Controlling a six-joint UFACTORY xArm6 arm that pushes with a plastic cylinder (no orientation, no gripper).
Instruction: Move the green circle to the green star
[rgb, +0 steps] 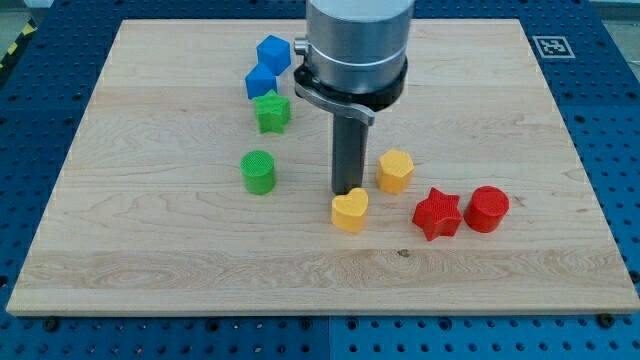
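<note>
The green circle (258, 171) stands on the wooden board, left of centre. The green star (272, 112) lies a short way above it, slightly to the right, with a gap between them. My tip (348, 191) is right of the green circle, well apart from it. It sits just above the yellow heart (350, 211) and left of the yellow hexagon (395, 171). The arm's grey body hides the board's top middle.
Two blue blocks (272, 53) (261, 82) sit above the green star, the lower one close to it. A red star (437, 214) and a red circle (488, 209) stand at the right. The board's edge (320, 313) runs along the view's bottom.
</note>
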